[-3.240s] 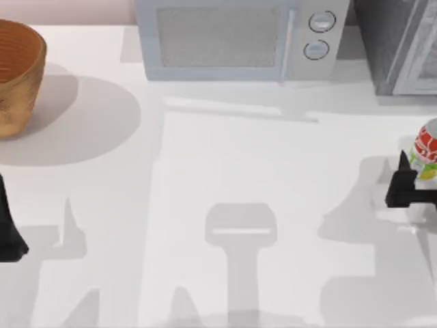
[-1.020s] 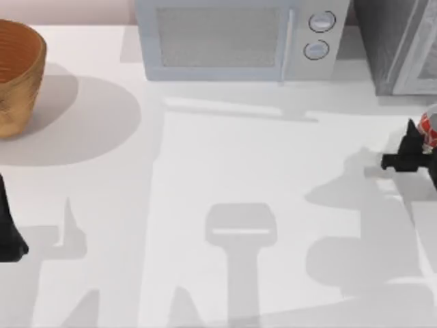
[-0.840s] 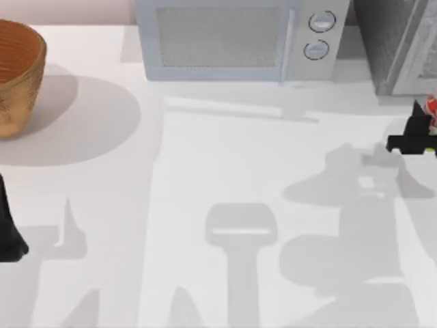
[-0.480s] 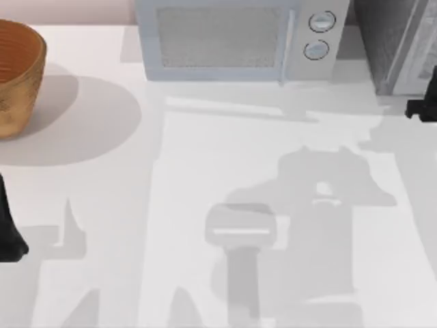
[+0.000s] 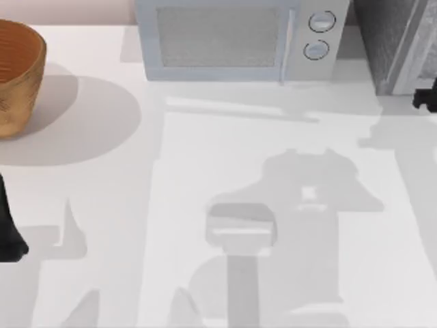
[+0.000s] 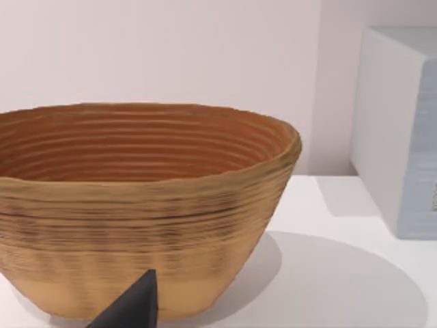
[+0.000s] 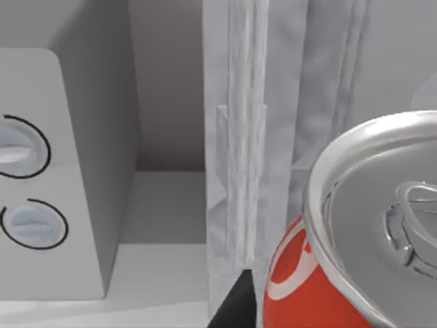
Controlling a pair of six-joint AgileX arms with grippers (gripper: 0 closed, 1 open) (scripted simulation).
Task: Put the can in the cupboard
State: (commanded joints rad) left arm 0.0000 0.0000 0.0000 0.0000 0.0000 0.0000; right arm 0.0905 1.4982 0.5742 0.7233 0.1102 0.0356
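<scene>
The can point(image 7: 372, 225), with a silvery top and a red-and-white label, sits close before the right wrist camera, held in my right gripper. In the top view my right gripper point(image 5: 427, 100) is a small black shape at the far right edge, just in front of the cupboard point(image 5: 392, 41). The cupboard's light grey door frame point(image 7: 256, 137) stands upright right behind the can. My left arm point(image 5: 8, 232) is parked at the left edge, and one dark fingertip point(image 6: 135, 307) shows off-centre in front of the basket.
A light grey microwave point(image 5: 235, 37) with two round knobs stands at the back, left of the cupboard. The same microwave point(image 7: 54, 171) is beside the door frame in the right wrist view. A brown woven basket point(image 5: 17, 75) is at the back left.
My right gripper has carried the can from the right side of the table up and back towards the cupboard. Its shadow has spread across the table's middle. The left arm has not moved.
</scene>
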